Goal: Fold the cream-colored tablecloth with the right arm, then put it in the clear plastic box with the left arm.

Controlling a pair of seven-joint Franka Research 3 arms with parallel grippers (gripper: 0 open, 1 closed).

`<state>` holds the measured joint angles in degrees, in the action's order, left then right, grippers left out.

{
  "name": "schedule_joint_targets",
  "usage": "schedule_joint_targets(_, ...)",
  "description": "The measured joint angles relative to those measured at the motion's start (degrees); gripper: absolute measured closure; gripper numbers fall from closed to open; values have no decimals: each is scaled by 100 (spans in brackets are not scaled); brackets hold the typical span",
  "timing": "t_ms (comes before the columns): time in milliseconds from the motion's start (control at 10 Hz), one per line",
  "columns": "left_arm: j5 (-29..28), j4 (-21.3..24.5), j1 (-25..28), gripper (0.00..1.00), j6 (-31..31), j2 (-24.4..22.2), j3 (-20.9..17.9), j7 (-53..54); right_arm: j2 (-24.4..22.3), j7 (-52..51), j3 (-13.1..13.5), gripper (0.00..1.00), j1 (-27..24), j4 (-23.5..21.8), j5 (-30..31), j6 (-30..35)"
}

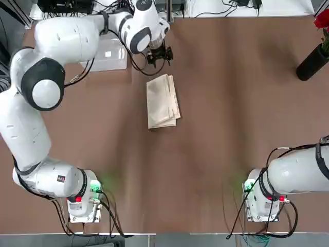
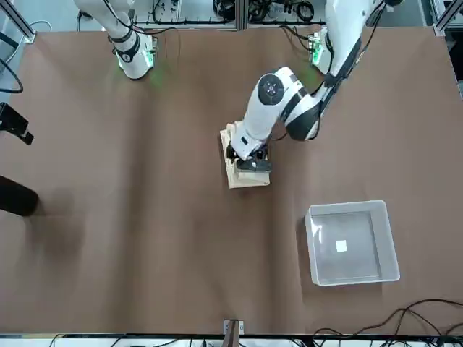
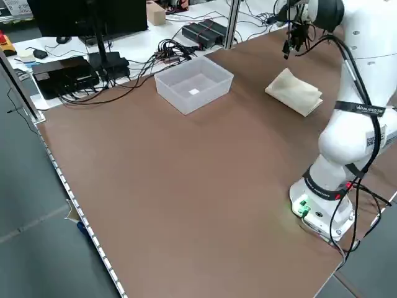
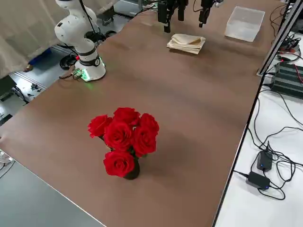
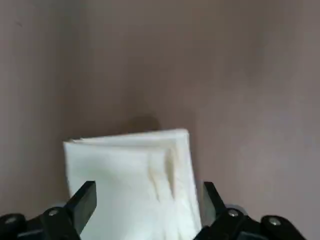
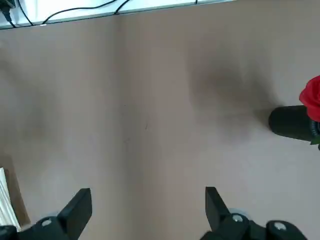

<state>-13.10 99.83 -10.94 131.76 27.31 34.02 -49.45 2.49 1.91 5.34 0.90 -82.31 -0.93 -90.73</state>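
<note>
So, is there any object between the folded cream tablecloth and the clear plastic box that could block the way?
Nothing visible does. Only bare brown table lies between the folded cream tablecloth and the clear plastic box. The left arm's open pincer hangs well above the cloth; the dark vase of red roses stands far off.

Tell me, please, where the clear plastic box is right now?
In the top view the clear plastic box sits at the table's far edge on the robot's left, partly under the left arm, left of the folded tablecloth.
</note>
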Motion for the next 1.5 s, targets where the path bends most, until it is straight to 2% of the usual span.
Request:
schedule_joint_targets(400,1303,750,-18,6,71,-680,-887,1258,0,0,4,0,-6,-1,0,0)
schedule_joint_targets(500,1602,1034,-16,6,341,-792,-1032,1526,0,0,4,0,-6,-1,0,0)
schedule_joint_targets(700,2241,1764,-20,6,1483,-886,-1268,1990,0,0,6,0,-7,-2,0,0)
schedule_joint_targets(900,2393,2481,-27,5,2426,-885,-1297,2180,0,1,6,0,-7,-3,-2,-3)
schedule_joint_targets(1100,2420,2983,-36,5,2657,-854,-1297,2674,0,2,4,0,-5,-3,-45,-5)
schedule_joint_targets(1300,2474,3097,-49,5,2695,-601,-1284,3228,0,3,3,0,-5,-3,-47,-7)
schedule_joint_targets(1500,3054,3009,-50,2,2840,-279,-1271,4163,0,4,4,0,-5,-3,-48,-7)
